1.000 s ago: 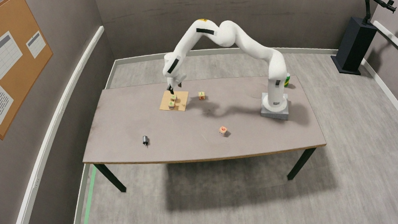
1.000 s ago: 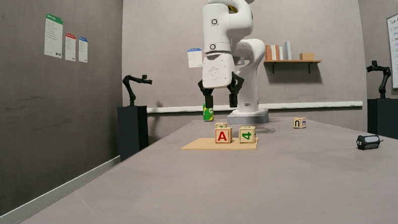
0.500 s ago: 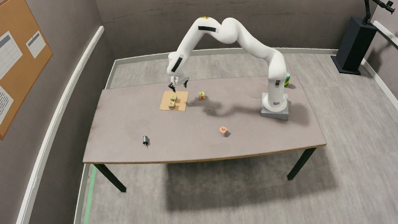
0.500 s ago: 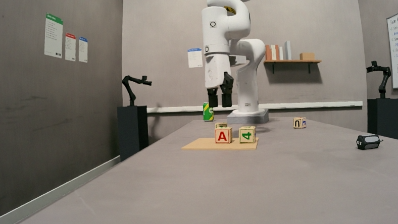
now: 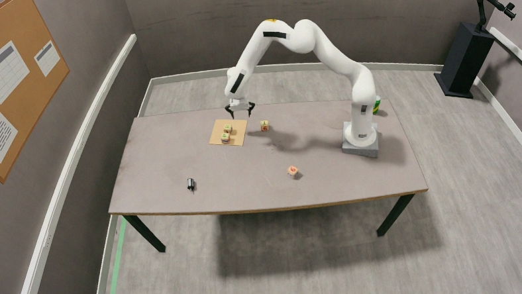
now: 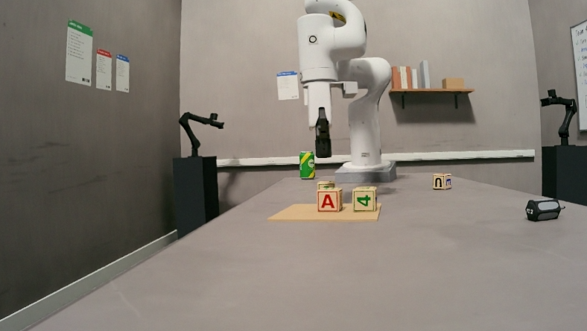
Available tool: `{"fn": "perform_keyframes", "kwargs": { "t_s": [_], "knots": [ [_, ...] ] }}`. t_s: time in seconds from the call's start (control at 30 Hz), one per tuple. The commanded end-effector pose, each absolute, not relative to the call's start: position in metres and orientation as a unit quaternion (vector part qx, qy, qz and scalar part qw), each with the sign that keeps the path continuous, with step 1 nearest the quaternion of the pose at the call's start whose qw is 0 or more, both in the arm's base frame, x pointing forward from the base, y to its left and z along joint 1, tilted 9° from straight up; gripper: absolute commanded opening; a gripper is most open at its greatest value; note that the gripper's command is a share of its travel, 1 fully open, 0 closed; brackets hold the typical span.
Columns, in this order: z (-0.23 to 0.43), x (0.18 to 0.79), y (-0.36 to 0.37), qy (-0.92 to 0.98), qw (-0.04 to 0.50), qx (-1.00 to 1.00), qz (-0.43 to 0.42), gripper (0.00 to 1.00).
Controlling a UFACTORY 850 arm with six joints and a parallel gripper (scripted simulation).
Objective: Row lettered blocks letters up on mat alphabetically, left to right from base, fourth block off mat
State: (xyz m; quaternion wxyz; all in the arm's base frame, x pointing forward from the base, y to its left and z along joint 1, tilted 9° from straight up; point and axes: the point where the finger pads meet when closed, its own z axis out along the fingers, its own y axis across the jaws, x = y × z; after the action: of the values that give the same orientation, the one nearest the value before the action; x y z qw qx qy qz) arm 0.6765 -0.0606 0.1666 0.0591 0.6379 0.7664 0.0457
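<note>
A tan mat [image 5: 228,132] lies on the table; it also shows in the exterior view [image 6: 324,212]. Two blocks sit on it side by side. One has a red A on its side [image 6: 328,200] [image 5: 228,128], the other a green 4 on its side [image 6: 364,198] [image 5: 225,137]. A third block [image 5: 264,125] [image 6: 325,185] stands off the mat, toward the robot's base. A fourth block [image 5: 292,171] [image 6: 441,181] stands alone toward the table's front. The top letters are too small to read. My gripper [image 5: 240,109] [image 6: 322,142] is open and empty, well above the mat's far edge.
A small black device [image 5: 190,183] [image 6: 542,209] lies near the table's front left. A green can [image 5: 376,104] [image 6: 306,165] stands behind the robot's base [image 5: 360,138]. The table's edges drop off on all sides.
</note>
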Motion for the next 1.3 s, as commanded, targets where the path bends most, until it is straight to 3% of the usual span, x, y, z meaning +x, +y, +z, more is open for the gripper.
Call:
{"fn": "perform_keyframes", "kwargs": {
  "t_s": [0.0,1.27],
  "knots": [
    [0.167,0.668,-0.063,0.720,0.062,0.689,0.046,1.00],
    [0.156,0.578,-0.075,0.237,0.028,0.968,0.072,1.00]
  ]
}}
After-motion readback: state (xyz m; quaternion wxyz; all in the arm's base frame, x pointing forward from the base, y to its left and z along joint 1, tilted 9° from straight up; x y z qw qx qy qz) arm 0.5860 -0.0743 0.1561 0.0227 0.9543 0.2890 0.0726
